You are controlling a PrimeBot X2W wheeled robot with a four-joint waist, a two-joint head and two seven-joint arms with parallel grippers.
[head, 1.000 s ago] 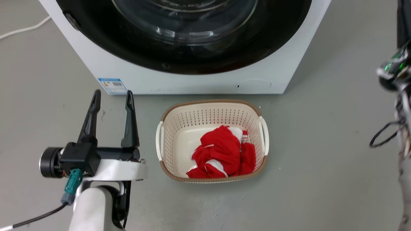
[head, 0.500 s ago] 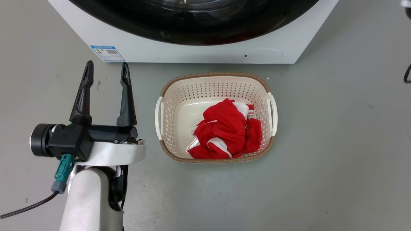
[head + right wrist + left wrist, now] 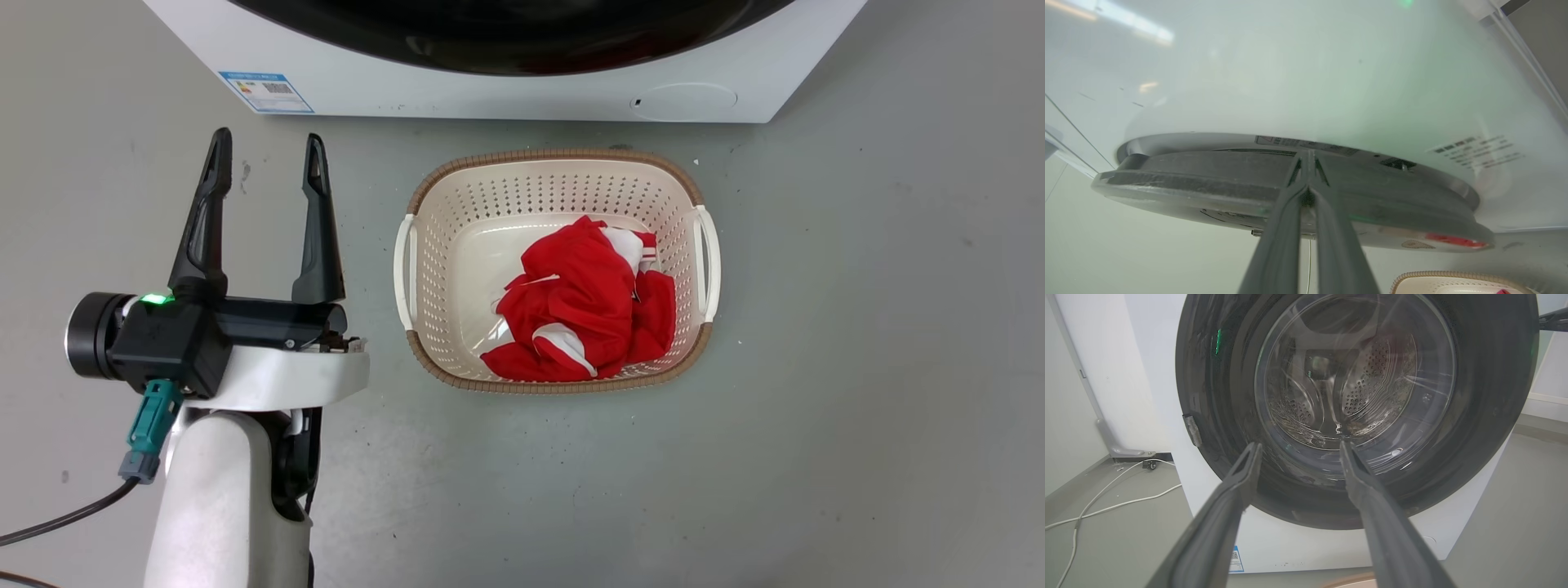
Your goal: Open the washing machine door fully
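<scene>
The white washing machine [image 3: 490, 94] stands at the top of the head view, where just the lower rim of its glossy black door [image 3: 506, 33] shows. In the left wrist view the washing machine door [image 3: 1486, 396] faces me flat against the front, its glass window [image 3: 1355, 375] giving onto the steel drum. My left gripper [image 3: 1299, 448] is open and empty, short of the door; it hovers over the floor [image 3: 267, 147] left of the basket. In the right wrist view the door [image 3: 1208, 183] is edge-on, and my right gripper [image 3: 1308, 157] is shut, tips against the door's rim.
A cream laundry basket [image 3: 555, 155] holding a red and white cloth [image 3: 588, 302] sits on the grey floor just before the machine. A white cable [image 3: 1106, 498] trails on the floor to the machine's left. A blue label [image 3: 265, 90] and a round service flap [image 3: 686, 98] mark the machine's front.
The head camera has tilted down, so machine and basket sit higher in the picture. The right arm has left that view's right edge. My left gripper stays open.
</scene>
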